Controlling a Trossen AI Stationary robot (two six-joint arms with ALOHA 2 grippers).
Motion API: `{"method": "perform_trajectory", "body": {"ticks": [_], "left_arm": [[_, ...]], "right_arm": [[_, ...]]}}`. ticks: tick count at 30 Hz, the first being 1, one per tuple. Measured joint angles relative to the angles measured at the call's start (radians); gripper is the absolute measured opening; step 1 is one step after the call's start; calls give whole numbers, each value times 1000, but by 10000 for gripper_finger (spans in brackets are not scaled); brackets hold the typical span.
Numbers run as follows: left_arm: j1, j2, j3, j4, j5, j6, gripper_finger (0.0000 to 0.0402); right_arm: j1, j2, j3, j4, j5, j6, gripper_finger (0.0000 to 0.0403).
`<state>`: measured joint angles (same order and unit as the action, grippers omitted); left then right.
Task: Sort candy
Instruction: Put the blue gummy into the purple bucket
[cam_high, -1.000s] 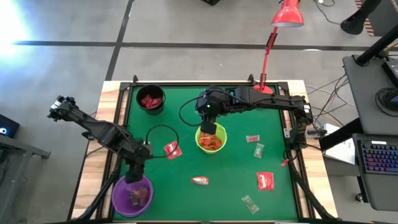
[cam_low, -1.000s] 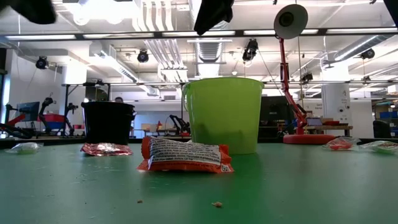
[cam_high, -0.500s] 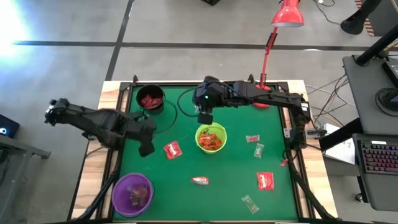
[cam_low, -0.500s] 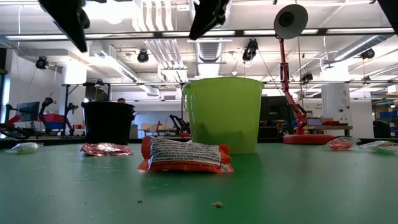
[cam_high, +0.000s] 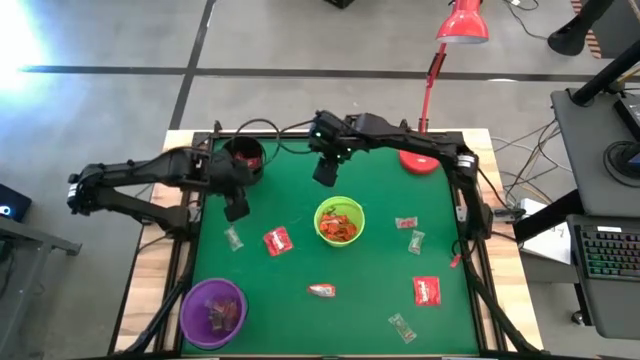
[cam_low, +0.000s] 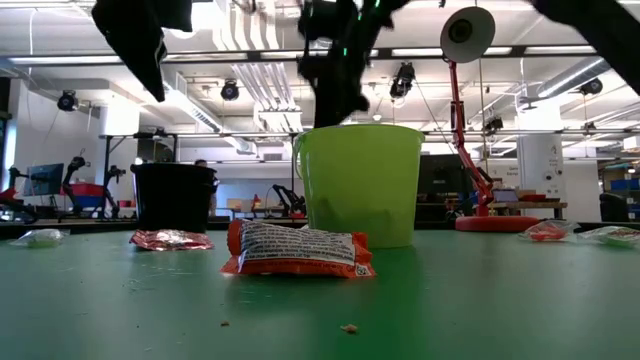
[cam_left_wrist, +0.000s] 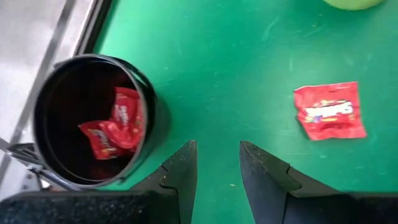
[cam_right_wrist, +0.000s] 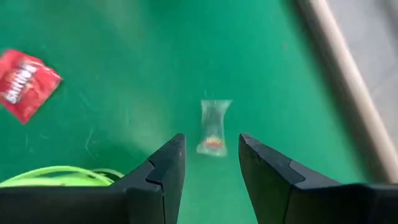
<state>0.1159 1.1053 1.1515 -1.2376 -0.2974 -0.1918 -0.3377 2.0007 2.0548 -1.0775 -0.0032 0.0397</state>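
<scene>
Seven loose sweets lie on the green desk (cam_high: 290, 290): a pale twist wrapper (cam_high: 233, 239) near the left edge, a flat red packet (cam_high: 277, 240) between it and the lime-green bowl (cam_high: 340, 222), an orange-red wrapper (cam_high: 321, 291) nearer the front, and four more to the right, while others already sit in the black bowl (cam_high: 243, 158), the lime-green bowl and the purple bowl (cam_high: 212, 311). Judging from this, the next pick is the twist wrapper or the red packet. The left end effector (cam_high: 236, 209) hangs just beside the black bowl, fingers parted and empty; it should descend straight over the red packet, straddling its short side. The right end effector (cam_high: 325, 172), likewise parted and empty, hovers behind the lime-green bowl and should stay clear.
</scene>
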Motion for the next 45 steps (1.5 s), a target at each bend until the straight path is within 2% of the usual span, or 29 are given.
{"method": "perform_trajectory", "body": {"ticks": [5, 11, 13, 16, 25, 45], "left_arm": [[55, 1, 0, 7, 0, 107, 103], [100, 1, 0, 9, 0, 189, 103], [111, 1, 0, 16, -5, 207, 103], [129, 2, 0, 33, -9, 214, 103], [144, 2, 0, 33, -8, 164, 103], [143, 4, 0, 37, -8, 130, 103]], "right_arm": [[-36, 86, 0, -21, -22, 17, 141], [-36, 158, 56, -12, -38, -59, 141], [-37, 182, 69, -13, -79, -83, 141], [-36, 205, 80, -13, -137, -117, 141], [-48, 256, 77, -6, -131, -345, 141], [-89, 367, 72, -13, -125, -282, 141]]}}
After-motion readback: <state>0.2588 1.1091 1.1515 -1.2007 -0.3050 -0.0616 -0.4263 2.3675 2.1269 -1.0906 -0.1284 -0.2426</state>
